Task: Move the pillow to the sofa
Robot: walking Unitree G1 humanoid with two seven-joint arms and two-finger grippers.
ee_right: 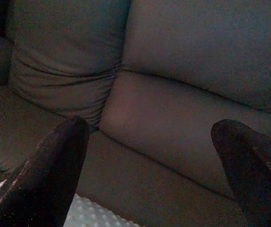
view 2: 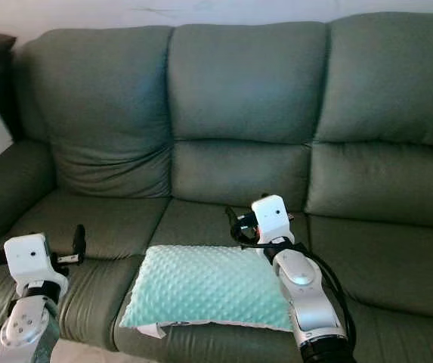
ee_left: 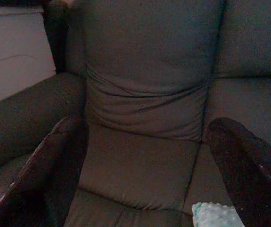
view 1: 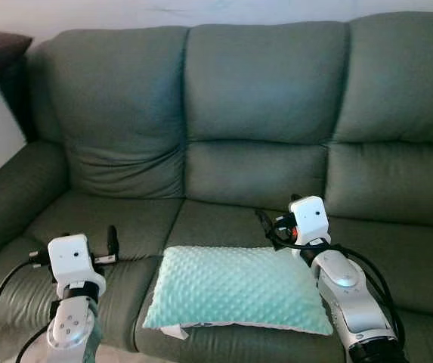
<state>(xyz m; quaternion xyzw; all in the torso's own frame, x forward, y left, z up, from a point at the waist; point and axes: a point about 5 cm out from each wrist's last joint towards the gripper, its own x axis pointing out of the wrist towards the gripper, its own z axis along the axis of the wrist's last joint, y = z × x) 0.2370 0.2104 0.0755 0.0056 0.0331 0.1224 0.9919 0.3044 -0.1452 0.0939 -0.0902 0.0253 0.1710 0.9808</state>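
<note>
The pillow (view 1: 235,287), mint green with a dotted, nubbly cover, lies flat on the front edge of the middle seat of the grey-green sofa (view 1: 261,83). A small white tag sticks out under its front left corner; no writing on it can be read, and no brand or label shows anywhere else.

The right gripper (ee_right: 149,156) hovers just past the pillow's far right corner, pointing toward the sofa's backrest. Its two black fingers (ee_right: 55,170) are spread wide with nothing between them, and a strip of the pillow shows just under the near finger.

The left gripper (ee_left: 144,165) hangs over the left seat cushion, just to the left of the pillow and apart from it. Its fingers (ee_left: 55,170) are also spread wide and hold nothing; a pillow corner peeks in beside one fingertip
</note>
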